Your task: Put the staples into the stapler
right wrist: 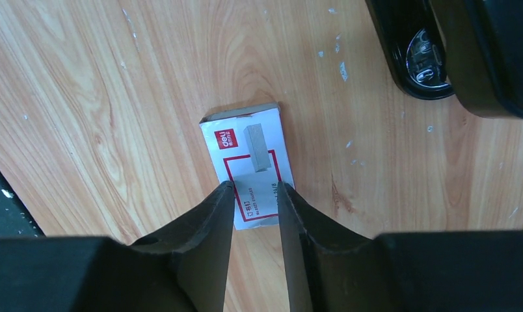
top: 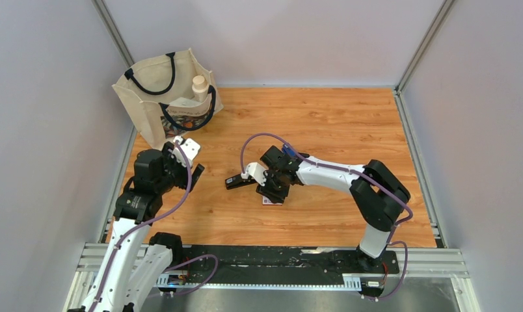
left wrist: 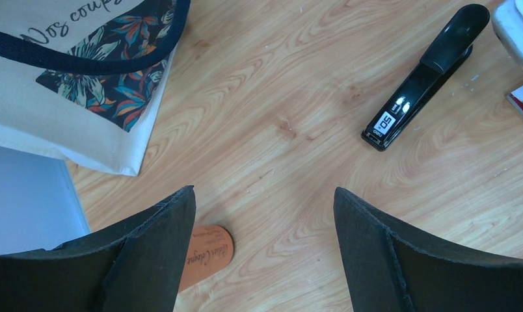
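Right gripper (right wrist: 252,195), jaws narrowly parted, straddles the small white red-printed cardboard staple box (right wrist: 249,162) lying flat on the wooden table (right wrist: 116,97); a grey staple strip (right wrist: 257,148) rests atop it. Left gripper (left wrist: 264,214) stands wide apart, empty.

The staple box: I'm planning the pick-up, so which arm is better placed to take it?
Right. The right gripper hangs directly over the staple box, jaws partly open astride its near end. The left gripper, jaws wide, is over the table beside the tote bag.
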`<state>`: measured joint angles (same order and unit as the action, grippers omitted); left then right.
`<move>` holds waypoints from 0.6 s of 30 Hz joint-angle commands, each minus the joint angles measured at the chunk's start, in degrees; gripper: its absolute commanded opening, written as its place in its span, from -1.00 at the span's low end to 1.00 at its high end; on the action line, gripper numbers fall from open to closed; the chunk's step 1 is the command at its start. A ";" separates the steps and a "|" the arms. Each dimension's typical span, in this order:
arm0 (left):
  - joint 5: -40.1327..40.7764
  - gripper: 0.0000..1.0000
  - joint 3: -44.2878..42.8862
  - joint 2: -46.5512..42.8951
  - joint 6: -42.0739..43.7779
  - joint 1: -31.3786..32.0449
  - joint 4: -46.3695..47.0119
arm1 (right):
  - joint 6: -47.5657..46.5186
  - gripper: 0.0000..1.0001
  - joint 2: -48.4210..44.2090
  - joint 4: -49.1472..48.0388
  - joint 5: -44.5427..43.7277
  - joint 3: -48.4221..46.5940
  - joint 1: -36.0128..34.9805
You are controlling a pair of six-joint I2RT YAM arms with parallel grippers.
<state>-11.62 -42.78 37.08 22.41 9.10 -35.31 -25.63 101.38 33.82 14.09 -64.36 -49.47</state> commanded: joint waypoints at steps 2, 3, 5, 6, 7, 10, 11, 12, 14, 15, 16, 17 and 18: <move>0.28 0.70 0.25 0.01 -0.79 -0.49 2.26 | -1.44 -0.17 -4.60 1.07 0.58 -0.68 -0.27; 0.37 0.70 0.33 0.01 -0.79 -0.49 2.44 | -2.14 -0.11 -5.66 1.07 1.11 -0.51 -0.27; 0.19 0.70 0.33 0.36 -0.79 -0.58 2.35 | -3.89 0.09 -6.63 1.51 1.82 -0.68 -0.27; 0.28 0.70 0.33 0.45 -0.79 -0.58 2.44 | -4.69 0.17 -6.72 1.94 1.73 -0.94 -0.27; 0.45 0.70 0.33 0.54 -0.79 -0.58 2.35 | -5.65 0.24 -6.46 2.38 1.73 -1.21 -0.27; 0.72 0.70 0.33 0.36 -0.88 -0.49 2.44 | -8.29 0.41 -5.50 2.39 2.08 -1.30 -0.36; 0.72 0.70 0.33 0.36 -0.97 -0.49 2.44 | -8.99 0.44 -4.97 2.39 2.52 -1.38 -0.27; 0.81 0.70 0.33 0.36 -0.97 -0.49 2.44 | -9.61 0.46 -4.36 2.39 2.87 -1.47 -0.27; 1.07 0.70 0.42 0.45 -0.97 -0.58 2.53 | -10.40 0.48 -2.87 2.39 3.40 -2.00 -0.36; 1.16 0.70 0.42 0.54 -0.97 -0.67 2.53 | -10.67 0.49 -1.81 2.30 3.32 -2.26 -0.27; 1.24 0.70 0.42 0.45 -1.06 -0.67 2.61 | -10.93 0.50 -1.11 2.13 3.14 -2.61 -0.27; 1.25 0.70 0.42 0.54 -1.06 -0.67 2.70 | -11.02 0.50 -0.40 1.86 2.88 -2.79 -0.27; 1.25 0.70 0.51 0.54 -1.06 -0.58 2.62 | -11.20 0.51 0.04 1.60 2.88 -3.14 -0.36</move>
<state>-11.03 -42.48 37.67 22.39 8.91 -34.44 -33.80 98.65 36.27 16.14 -64.97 -49.47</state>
